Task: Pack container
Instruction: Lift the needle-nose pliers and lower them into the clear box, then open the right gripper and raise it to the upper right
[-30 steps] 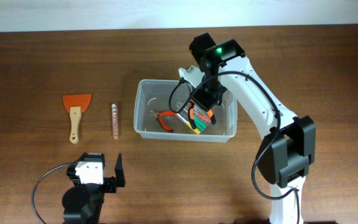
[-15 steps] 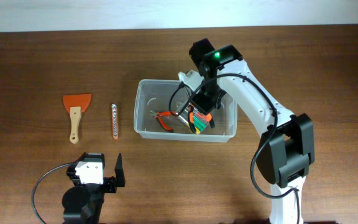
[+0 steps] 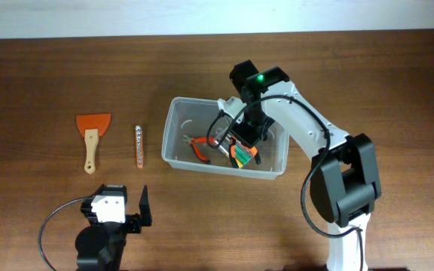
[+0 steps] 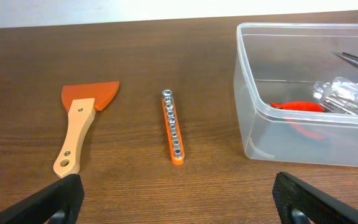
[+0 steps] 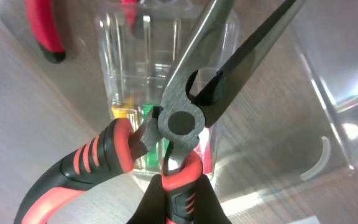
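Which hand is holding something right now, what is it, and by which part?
Right hand grips the red-and-black-handled long-nose pliers by the handle end, over the clear plastic container. Left hand is open and empty.

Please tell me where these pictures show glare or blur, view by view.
Right wrist view: white glare streaks on the container wall, long-nose pliers sharp. Left wrist view: left gripper fingertips dark and blurred, scraper and bit holder sharp. Overhead view: even light, no strong glare.
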Tool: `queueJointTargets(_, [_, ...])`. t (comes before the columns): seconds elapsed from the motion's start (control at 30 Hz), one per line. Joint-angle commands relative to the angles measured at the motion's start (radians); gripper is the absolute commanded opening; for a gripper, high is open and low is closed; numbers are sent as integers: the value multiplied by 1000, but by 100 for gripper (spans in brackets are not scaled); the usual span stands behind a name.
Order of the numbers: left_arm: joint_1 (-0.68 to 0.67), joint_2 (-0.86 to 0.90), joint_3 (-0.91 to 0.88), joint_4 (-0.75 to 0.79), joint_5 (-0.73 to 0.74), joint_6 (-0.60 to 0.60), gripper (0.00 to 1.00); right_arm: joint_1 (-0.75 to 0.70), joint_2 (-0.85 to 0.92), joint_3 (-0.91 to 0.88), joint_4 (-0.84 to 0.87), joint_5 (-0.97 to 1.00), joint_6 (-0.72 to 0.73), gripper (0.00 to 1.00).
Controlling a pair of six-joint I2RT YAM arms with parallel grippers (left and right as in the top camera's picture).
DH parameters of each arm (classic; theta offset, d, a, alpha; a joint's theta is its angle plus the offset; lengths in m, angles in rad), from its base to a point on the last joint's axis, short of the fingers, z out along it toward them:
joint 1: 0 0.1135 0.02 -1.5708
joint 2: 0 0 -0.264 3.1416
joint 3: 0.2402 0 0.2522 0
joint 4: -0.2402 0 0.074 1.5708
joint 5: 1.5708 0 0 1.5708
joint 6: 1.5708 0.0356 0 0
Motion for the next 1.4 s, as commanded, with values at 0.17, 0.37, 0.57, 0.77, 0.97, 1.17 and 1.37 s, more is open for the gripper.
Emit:
queueJointTargets(0.17, [-5, -6, -7, 3, 11, -3, 99, 7, 2, -14, 24, -13, -5, 20])
queueJointTargets(0.37, [-5, -6, -7, 3, 11, -3, 99, 5, 2, -14, 24, 3, -6, 27])
queueJointTargets(0.57, [-5, -6, -7, 3, 11, -3, 99, 3, 2, -14, 43, 10, -5, 35])
queueJointTargets(0.77, [-5, -6, -7, 3, 11, -3, 99, -4, 2, -14, 66, 82, -2, 51])
queueJointTargets(0.97, [-5, -6, -7, 3, 11, -3, 99, -51, 1, -11, 67, 81, 0, 63])
queueJointTargets(1.17, [-5, -6, -7, 3, 11, -3, 99, -122, 1, 94, 9, 77, 44, 73])
queueJointTargets(1.37, [-5, -6, -7, 3, 11, -3, 99, -188, 1, 371, -111, 82, 60, 99])
